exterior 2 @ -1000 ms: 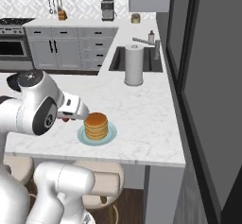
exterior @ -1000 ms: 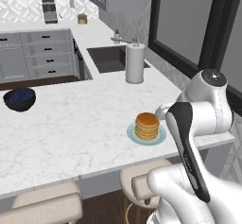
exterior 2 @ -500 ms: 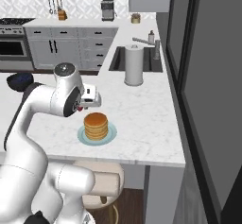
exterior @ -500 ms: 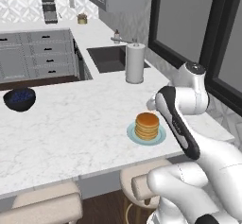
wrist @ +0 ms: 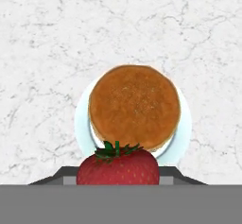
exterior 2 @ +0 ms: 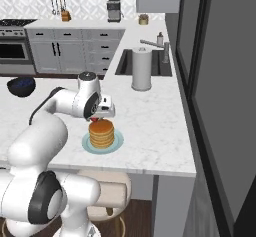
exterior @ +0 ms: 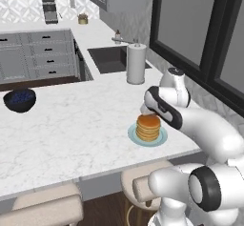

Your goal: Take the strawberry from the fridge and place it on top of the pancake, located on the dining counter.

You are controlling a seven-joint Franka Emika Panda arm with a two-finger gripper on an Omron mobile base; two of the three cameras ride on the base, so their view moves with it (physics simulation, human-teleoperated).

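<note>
A stack of golden pancakes (wrist: 134,106) rests on a pale blue plate (wrist: 185,126) on the white marble dining counter (exterior: 71,134). The bright red strawberry (wrist: 118,167) with green leaves sits between my fingertips, and my gripper (wrist: 118,175) is shut on it. In the base views the gripper (exterior 2: 98,116) hovers just above the far edge of the pancake stack (exterior 2: 101,132), with a bit of red strawberry (exterior 2: 94,119) showing under the hand. From the left base view the hand (exterior: 145,109) hangs close over the pancakes (exterior: 148,126).
A paper towel roll (exterior 2: 141,69) stands behind the plate, beside the sink (exterior: 112,58). A dark blue bowl (exterior: 19,99) sits at the counter's left. Beige stools (exterior: 43,203) are tucked under the near edge. Dark windows line the right wall.
The arm has moved a short way over the counter. The gripper with the strawberry now hangs just above the pancake stack.
</note>
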